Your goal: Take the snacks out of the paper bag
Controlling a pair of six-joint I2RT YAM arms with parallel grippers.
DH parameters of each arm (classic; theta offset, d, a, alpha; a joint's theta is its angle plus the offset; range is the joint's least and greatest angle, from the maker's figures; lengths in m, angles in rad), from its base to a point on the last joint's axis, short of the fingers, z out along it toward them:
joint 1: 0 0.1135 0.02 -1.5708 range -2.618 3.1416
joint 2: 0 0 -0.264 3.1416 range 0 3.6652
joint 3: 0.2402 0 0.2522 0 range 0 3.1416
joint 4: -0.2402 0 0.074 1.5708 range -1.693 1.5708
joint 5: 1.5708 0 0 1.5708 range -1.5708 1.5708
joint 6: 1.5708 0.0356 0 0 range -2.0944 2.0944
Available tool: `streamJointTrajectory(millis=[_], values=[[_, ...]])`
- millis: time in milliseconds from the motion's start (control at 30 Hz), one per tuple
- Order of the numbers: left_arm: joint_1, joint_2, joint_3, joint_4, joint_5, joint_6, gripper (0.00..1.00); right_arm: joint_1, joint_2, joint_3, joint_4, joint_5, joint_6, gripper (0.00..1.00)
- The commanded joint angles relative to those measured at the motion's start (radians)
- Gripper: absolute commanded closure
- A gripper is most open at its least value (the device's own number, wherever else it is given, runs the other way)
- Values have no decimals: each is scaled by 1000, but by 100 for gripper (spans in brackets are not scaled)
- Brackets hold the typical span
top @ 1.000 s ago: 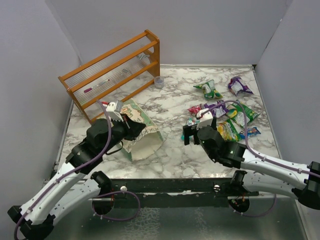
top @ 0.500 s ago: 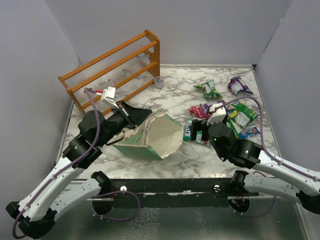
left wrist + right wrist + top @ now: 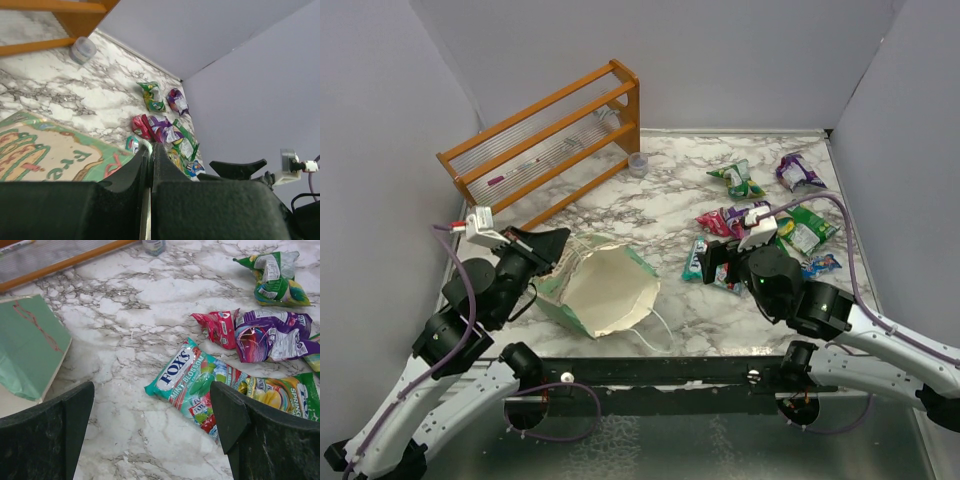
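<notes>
On the marble table (image 3: 620, 205), between pale grey walls (image 3: 720, 60), we see the bag (image 3: 605, 290) front-left, cream mouth upward, its rim pinched by the left gripper (image 3: 558, 245). The snacks (image 3: 760, 222) lie scattered right, by the right gripper (image 3: 718, 265). At the left wrist, fingers (image 3: 130, 172) clamp a cream edge; the bag's print is cut off below. At the right wrist, the jaws gape wide over a teal packet (image 3: 187, 377), holding nothing. A second ago the bag lay flatter, print up.

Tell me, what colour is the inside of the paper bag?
Plain cream. The top external view looks into the paper bag best.
</notes>
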Motion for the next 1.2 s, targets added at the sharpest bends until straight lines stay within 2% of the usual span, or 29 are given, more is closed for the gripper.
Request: streamJointTrajectory(millis=[0,367,533,633,867,1033,1167], values=[[2,112,114,-14,-21,70,99,-3,3,39,4,-40,0,1],[4,415,260,350,384,-29,100,-3,4,54,-29,-11,11,1],[3,476,264,453,477,-121,100,-3,1,78,-69,30,3,1],[4,469,238,497,465,-143,100,-3,-17,73,-74,37,4,1],[3,363,155,332,319,-107,100,-3,-34,62,-74,12,10,1],[3,154,-47,244,187,-184,100,-3,-28,100,-93,-12,6,1],[3,-28,-124,124,57,-209,100,-3,-33,103,-70,-46,-1,1]])
